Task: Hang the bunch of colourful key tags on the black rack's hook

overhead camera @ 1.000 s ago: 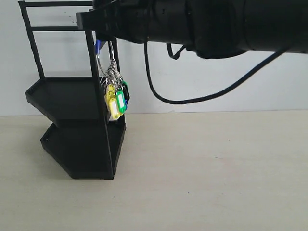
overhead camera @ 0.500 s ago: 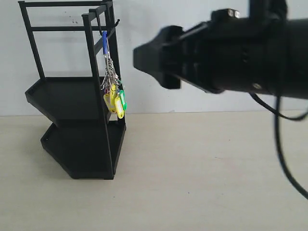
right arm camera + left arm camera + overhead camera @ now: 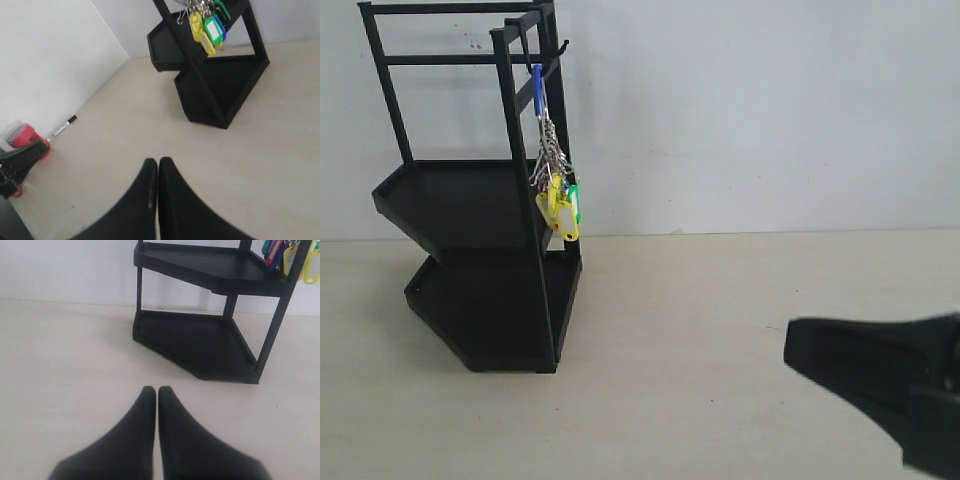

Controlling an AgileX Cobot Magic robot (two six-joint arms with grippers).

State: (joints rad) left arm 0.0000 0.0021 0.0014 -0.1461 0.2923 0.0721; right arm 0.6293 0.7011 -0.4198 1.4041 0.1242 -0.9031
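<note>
Pale counter (image 3: 720, 330) is backed by a white wall, with the black rack (image 3: 470, 200) stood at far left. The left gripper (image 3: 157, 395) and right gripper (image 3: 158, 167) are both held with fingers pressed together, empty. The colourful key tag bunch (image 3: 558, 195) is hung, long axis vertical, on the hook (image 3: 528, 55), far-left of the right gripper; the left gripper is judged nearer.

Pale beige table (image 3: 720, 330), matte, plain surface; one small dark speck (image 3: 219, 148) on it; plain white wall (image 3: 770, 110) behind, meeting the table in a straight seam; right wrist view picks up a second wall face along the table's side; a marker pen (image 3: 61, 128), white body with dark cap, lies flat on the table just beside that seam; near it a red item (image 3: 22, 136) with pale top, cut off by the frame, type unclear
</note>
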